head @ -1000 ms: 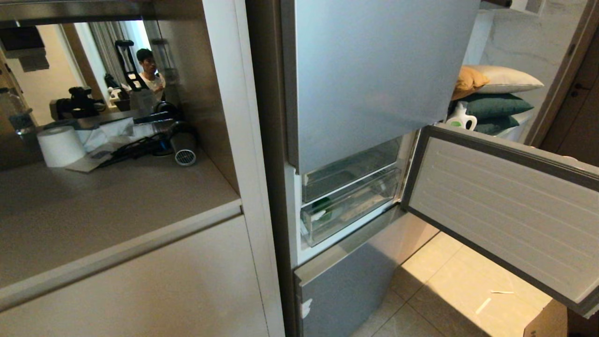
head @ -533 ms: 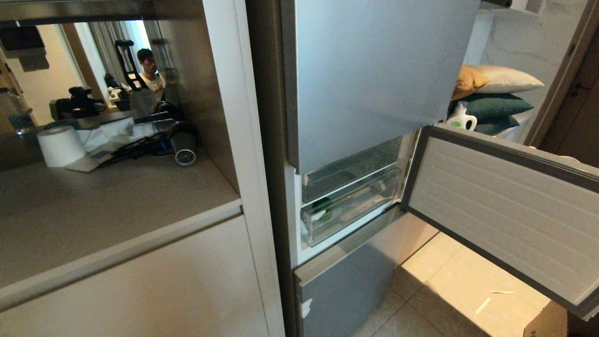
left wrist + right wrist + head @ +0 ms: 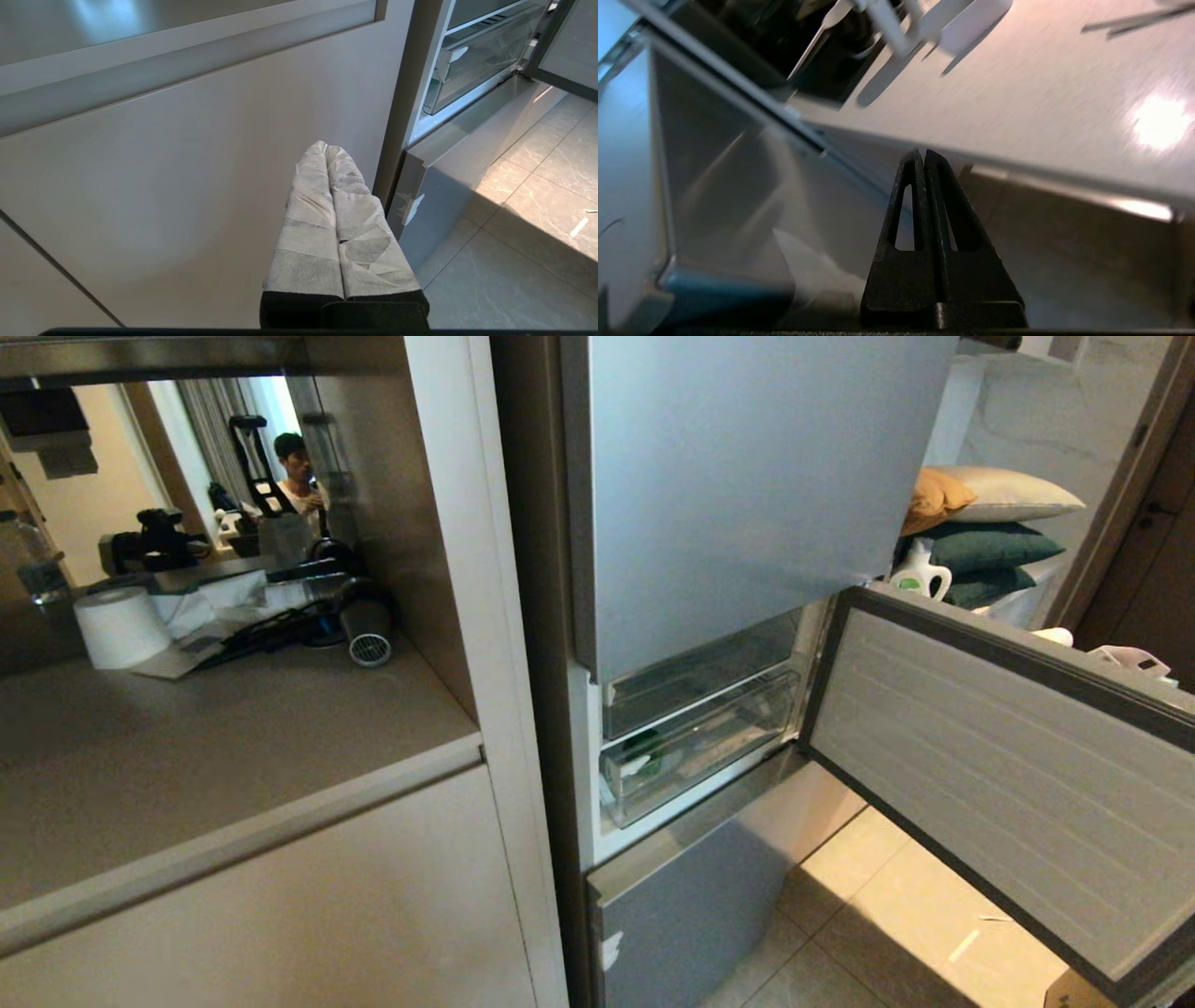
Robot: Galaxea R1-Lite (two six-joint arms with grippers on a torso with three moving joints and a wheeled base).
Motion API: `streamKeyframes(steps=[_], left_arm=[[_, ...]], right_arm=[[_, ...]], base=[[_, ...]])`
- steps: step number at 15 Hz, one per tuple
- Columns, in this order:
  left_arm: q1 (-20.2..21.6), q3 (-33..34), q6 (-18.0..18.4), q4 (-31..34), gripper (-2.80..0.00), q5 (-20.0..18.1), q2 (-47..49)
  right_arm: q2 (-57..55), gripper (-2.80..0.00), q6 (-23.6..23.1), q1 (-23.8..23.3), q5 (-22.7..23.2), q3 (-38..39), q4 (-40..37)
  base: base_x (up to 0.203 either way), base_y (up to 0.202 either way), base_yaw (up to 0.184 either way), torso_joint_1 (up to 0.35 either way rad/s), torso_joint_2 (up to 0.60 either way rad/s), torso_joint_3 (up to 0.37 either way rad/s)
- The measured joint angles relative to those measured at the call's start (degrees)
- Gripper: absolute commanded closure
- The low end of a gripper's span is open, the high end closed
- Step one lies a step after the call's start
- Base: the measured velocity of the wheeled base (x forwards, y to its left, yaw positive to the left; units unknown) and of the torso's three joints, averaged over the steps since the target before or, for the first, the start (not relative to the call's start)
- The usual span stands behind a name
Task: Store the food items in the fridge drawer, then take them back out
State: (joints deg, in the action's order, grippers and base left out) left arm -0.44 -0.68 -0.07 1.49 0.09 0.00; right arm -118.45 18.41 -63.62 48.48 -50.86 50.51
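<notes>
Drawer point(image 3: 695, 761), clear, long axis across the fridge, sits pushed in behind the wide-open door point(image 3: 990, 775), something green inside at its left end; clenched, empty right claw point(image 3: 924, 158) lies at that door's outer face, left claw point(image 3: 327, 149) clenched by the cabinet point(image 3: 187, 186).

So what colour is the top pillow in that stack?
The top pillow is cream-white; the head view shows it best.

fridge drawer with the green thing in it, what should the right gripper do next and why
Probably keep the right gripper, shut, pushing on the fridge door's outer face to swing it closed. The fridge door stands wide open, the drawer is pushed in, and the green pepper sits behind its clear wall, out of reach.
</notes>
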Motion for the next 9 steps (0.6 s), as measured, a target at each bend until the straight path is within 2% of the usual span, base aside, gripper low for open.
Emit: streamKeyframes(steps=[5,9], left_arm=[[0.0,-0.02,-0.02,0.0,0.0,0.03,0.0],[0.0,-0.02,-0.02,-0.01,0.0,0.0,0.0]], right_arm=[[15.16,0.0,-0.35,1.1,5.65,19.94,0.71],[29.11,0.0,-2.38,5.02,6.93,35.96,0.67]], base=[[0.0,0.0,0.0,0.0,0.0,0.0],[0.0,0.0,0.0,0.0,0.0,0.0]])
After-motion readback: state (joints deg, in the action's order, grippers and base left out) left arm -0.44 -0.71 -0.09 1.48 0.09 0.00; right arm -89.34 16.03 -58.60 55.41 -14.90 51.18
